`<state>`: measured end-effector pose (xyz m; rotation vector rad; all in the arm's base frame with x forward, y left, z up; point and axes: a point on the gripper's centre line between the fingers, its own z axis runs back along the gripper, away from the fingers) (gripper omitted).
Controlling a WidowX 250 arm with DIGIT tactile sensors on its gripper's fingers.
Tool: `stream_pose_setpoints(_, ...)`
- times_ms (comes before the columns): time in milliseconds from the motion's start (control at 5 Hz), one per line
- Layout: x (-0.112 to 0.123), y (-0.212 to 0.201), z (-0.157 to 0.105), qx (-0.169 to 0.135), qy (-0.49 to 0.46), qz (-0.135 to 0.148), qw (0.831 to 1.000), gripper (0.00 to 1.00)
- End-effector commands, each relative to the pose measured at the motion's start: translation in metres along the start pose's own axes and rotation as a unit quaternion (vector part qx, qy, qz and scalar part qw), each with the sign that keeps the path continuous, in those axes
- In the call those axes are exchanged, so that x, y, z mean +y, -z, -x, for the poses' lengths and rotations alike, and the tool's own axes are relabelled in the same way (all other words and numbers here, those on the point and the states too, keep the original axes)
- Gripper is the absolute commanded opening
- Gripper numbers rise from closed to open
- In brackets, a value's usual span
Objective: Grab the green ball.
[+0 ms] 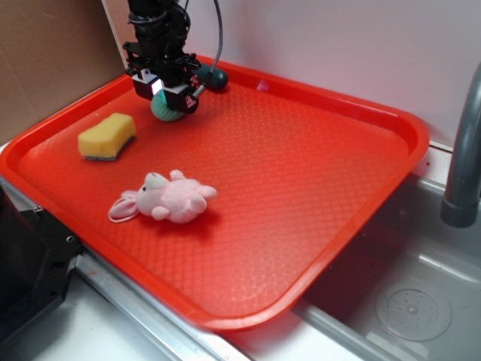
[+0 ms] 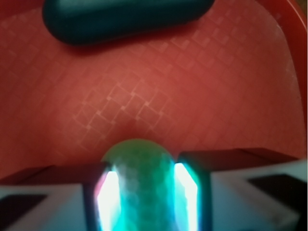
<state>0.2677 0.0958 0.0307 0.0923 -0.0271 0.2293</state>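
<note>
1. One red tray [image 1: 316,150] holds everything; its slick floor could let a squeezed ball skid out
2. Pink plush toy [image 1: 169,199] and yellow sponge [image 1: 107,135] lie well apart, no hazard
3. Dark green capsule [image 2: 127,19] sits near; drifting could bump it
4. Gripper [image 2: 142,185] pinches the green ball [image 2: 139,163] at the tray's far-left corner; a shallow hold might slip on lifting

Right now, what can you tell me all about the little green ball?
The green ball is small, round and mint-green, with a bumpy, knitted-looking surface. It sits between the two glowing fingers of the gripper, which press against its sides. It is near the back left of the red tray; the gripper hides most of it. A dark green capsule lies just beyond, not touching.
</note>
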Motion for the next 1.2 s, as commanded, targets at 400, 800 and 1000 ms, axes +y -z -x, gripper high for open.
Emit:
stream_pose_setpoints(400,-0.033,-0.125,0.065,0.001,-0.020,0.048,0.999,0.00)
stream_pose_setpoints(800,-0.046,-0.149,0.107,-0.005,-0.018,0.048,0.999,0.00)
stream_pose_setpoints(1000,-0.046,-0.146,0.108,-0.004,-0.012,0.057,0.998,0.00)
